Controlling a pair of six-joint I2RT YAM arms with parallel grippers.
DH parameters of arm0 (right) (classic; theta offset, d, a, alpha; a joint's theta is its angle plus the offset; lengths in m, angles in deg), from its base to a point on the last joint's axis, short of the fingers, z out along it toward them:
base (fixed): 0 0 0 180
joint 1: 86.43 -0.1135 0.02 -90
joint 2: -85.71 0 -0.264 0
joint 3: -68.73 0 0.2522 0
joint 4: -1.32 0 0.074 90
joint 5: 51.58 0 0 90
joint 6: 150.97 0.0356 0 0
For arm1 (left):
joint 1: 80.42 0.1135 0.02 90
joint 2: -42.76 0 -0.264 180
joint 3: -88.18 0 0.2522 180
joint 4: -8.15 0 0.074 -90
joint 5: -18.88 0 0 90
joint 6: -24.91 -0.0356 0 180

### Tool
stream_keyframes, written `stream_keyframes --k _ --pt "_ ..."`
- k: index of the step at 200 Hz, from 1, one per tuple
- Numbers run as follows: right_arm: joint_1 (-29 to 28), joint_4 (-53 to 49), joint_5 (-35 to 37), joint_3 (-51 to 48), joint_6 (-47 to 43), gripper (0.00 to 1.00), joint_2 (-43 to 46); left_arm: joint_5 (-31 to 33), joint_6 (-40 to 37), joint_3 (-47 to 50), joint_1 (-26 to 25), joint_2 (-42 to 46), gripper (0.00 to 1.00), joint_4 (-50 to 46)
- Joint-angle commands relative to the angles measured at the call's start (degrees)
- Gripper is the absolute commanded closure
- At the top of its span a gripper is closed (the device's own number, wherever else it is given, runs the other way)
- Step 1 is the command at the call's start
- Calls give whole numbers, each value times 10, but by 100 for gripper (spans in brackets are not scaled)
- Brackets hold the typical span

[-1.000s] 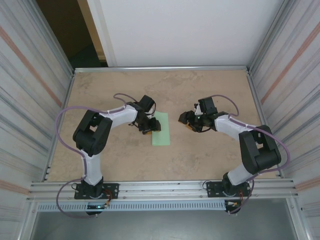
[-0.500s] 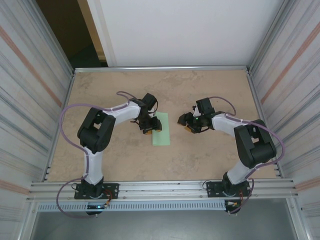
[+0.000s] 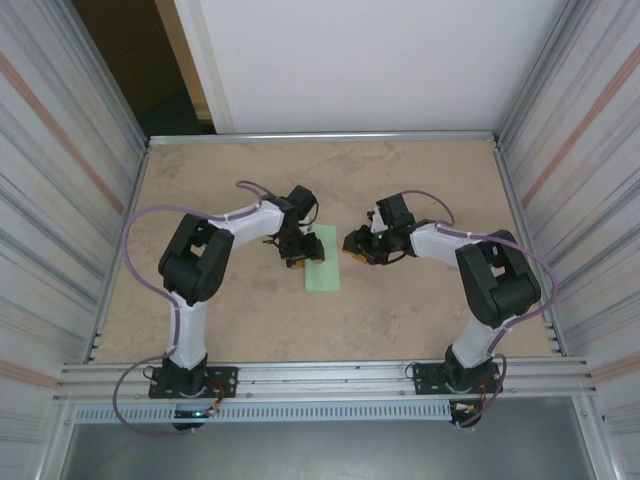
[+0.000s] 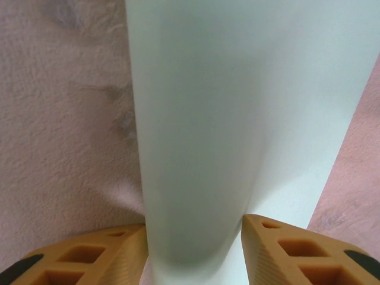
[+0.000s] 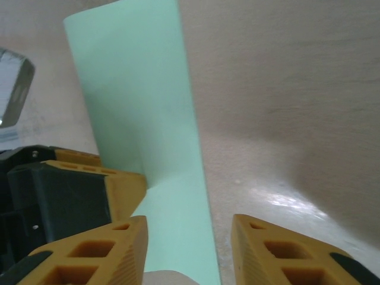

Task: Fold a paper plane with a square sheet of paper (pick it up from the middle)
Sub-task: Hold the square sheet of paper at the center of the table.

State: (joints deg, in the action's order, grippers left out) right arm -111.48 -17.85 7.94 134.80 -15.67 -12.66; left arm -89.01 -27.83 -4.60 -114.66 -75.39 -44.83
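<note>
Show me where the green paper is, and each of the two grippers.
square sheet of paper [image 3: 326, 272], top view, on its bare near end.
left gripper [image 3: 298, 258], top view, midway between its fingertips.
right gripper [image 3: 352, 250], top view, midway between its fingertips.

The pale green sheet of paper [image 5: 136, 101] runs as a long strip from 11 o'clock down to 6 o'clock on the beige table [image 5: 285, 89], with a faint kink across it near the centre. The right gripper [image 5: 189, 237] shows its two orange fingers at 7 and 5 o'clock, spread apart, with the strip's right edge lying in the gap. At 8 o'clock the left gripper's black-and-orange finger [image 5: 89, 178] meets the strip's left edge. A grey metal piece [image 5: 13, 89] sits at 10 o'clock.
</note>
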Motion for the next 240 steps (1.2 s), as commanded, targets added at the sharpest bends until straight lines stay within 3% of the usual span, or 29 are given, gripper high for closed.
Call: stream_keyframes --k 1,37,144,240 --pt "-13 6 -21 23 -17 65 -20 50 -11 59 -22 -130 51 -2" --pt "-23 13 -44 44 -15 77 -52 51 -8 58 -22 -135 51 -6" --pt "-32 -6 -59 84 -27 91 -106 45 -1 58 -22 -143 50 -4" --pt "-35 -39 -45 98 -47 95 -147 44 -3 60 -22 -143 49 -2"
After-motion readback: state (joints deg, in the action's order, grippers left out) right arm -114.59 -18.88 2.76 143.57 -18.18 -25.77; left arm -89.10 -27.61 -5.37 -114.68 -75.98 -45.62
